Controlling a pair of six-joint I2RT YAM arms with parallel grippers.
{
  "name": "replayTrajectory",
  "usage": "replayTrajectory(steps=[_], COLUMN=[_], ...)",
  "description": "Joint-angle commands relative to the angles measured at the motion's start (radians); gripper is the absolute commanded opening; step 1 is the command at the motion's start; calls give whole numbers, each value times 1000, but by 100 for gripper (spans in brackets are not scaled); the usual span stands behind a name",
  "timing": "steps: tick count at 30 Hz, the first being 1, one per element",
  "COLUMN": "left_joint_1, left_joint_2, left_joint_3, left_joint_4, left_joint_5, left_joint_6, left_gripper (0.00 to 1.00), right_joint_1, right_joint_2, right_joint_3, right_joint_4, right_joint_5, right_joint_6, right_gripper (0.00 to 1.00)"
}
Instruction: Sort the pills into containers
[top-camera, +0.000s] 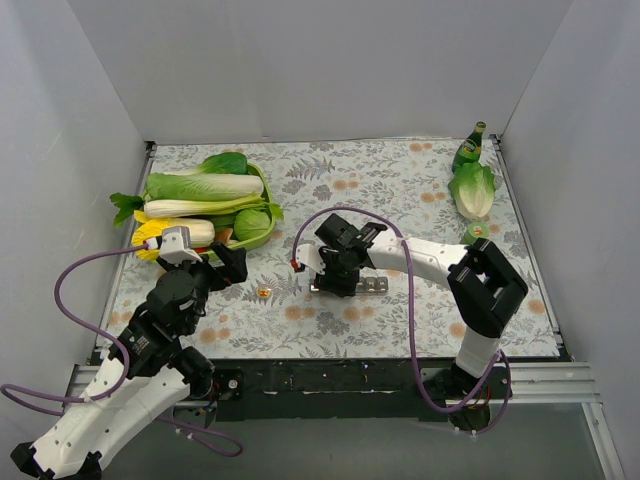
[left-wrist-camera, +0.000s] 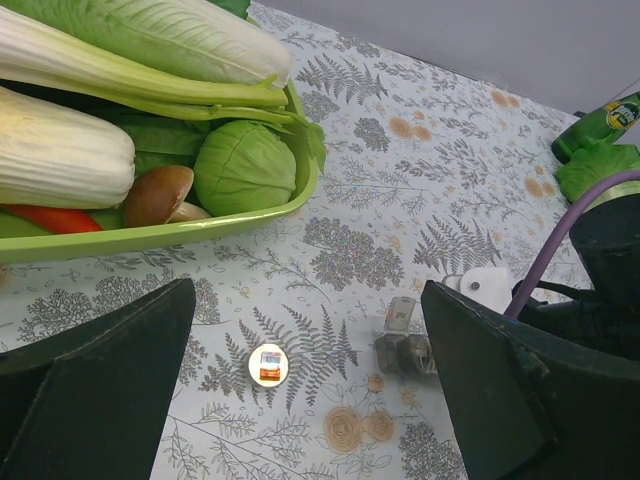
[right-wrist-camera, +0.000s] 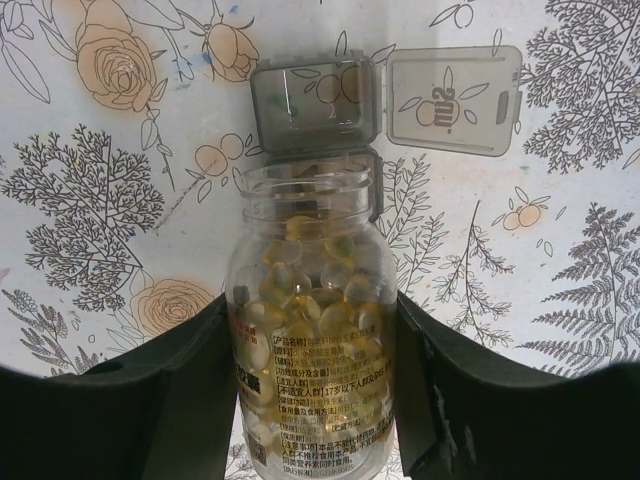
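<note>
White walls close the counter (top-camera: 400, 320) on its left, back and right, and a black rail runs along the near edge where the arms are bolted. A wide stretch of fern-and-rose cloth lies open across the middle and back, between the green tray (top-camera: 268, 195) at the left wall and the small green bottle (top-camera: 470, 147) in the far right corner. A lettuce head (top-camera: 472, 190) sits just in front of that bottle. The tray is heaped with napa cabbage (left-wrist-camera: 60, 160), a round green cabbage (left-wrist-camera: 245, 165) and a mushroom (left-wrist-camera: 158, 195), and its rim stands close to the left arm. The left hand (left-wrist-camera: 300, 390) hovers above the cloth near the tray, fingers (left-wrist-camera: 100, 370) spread wide and holding nothing. A small white disc (left-wrist-camera: 268, 363) with an orange mark lies on the counter between them. The containers (right-wrist-camera: 315, 100) lie near the counter's middle, under the right arm. One clear lid is flipped open. The right hand (right-wrist-camera: 310, 390) is clamped on a clear pill bottle (right-wrist-camera: 310, 330) with its open mouth at the open compartment. The bottle holds many yellow translucent pills (right-wrist-camera: 300, 290). Whether any lie in the compartments cannot be told.
</note>
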Motion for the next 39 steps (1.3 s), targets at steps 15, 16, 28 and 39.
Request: replayTrajectory(steps=[15, 16, 28, 39], left_joint_1=[4, 4, 4, 4], left_joint_2=[-15, -15, -15, -15], left_joint_3=[7, 7, 8, 10], left_joint_4=[1, 1, 4, 4], left_joint_5=[0, 0, 0, 0], left_joint_6=[-11, -11, -11, -6], left_gripper=[98, 98, 98, 98], right_joint_1=[27, 27, 34, 42], right_joint_2=[6, 8, 9, 15], right_joint_3=[65, 65, 68, 85], right_joint_4=[-24, -26, -27, -27], right_joint_5=[42, 44, 62, 88], right_joint_6=[-26, -24, -35, -58], right_gripper=[15, 15, 15, 15])
